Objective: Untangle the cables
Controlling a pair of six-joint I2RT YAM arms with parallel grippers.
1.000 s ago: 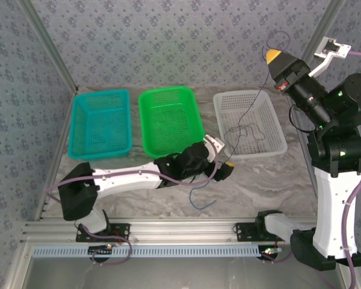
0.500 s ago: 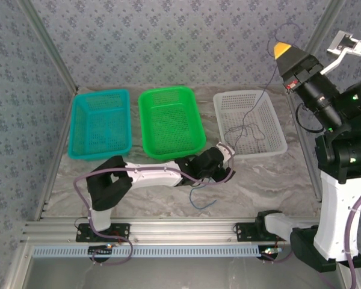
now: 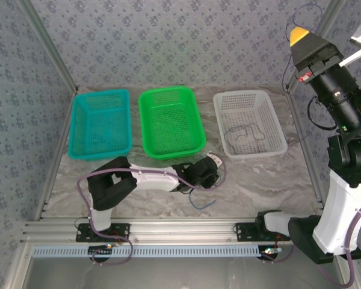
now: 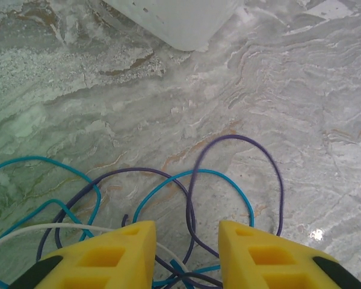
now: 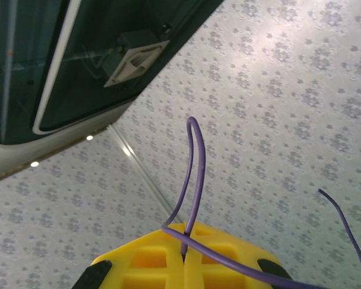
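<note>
Overhead, the right gripper (image 5: 185,241) pinches a purple cable (image 5: 192,122) tight, while the left gripper (image 4: 186,235), jaws apart, straddles tangled blue, purple and white cables (image 4: 191,180) near the table's (image 4: 289,90) front edge.

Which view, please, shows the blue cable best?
The left wrist view: the blue cable loops clearly, crossing a purple cable. The top view shows a faint curl beside the left gripper.

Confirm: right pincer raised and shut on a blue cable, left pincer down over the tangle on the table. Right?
One error: the cable pinched in the right pincer is a purple cable, not blue, as the right wrist view shows. The rest holds: that pincer is raised and shut, and the left pincer is down over the tangle on the table.
</note>
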